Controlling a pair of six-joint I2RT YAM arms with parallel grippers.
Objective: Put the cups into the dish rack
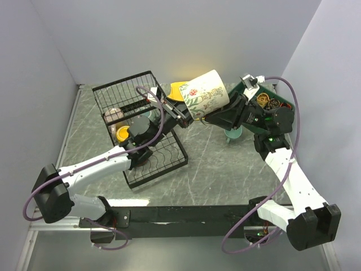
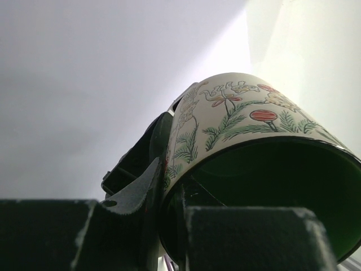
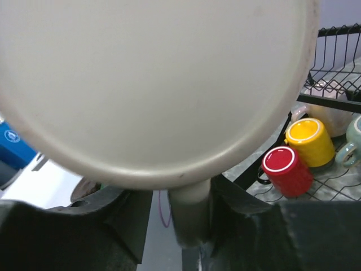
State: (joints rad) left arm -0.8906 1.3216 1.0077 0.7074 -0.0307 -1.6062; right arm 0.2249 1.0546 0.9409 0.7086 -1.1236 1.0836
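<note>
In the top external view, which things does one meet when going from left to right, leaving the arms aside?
dish rack → flowered cup, held up above the table → teal cup on the table → green tray

Green tray [image 1: 286, 103] holding brown rolls [image 1: 263, 100]; marbled table [image 1: 225, 169].

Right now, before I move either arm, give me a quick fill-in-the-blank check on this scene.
1. The left gripper holds the floral mug by its ___.
2. The mug's ___ sits between the jaws of the right gripper.
3. The inside of the mug is dark ___.
4. In the dish rack, the cup right next to the red cup is ___.

Missing words: rim; handle; green; yellow.
</note>
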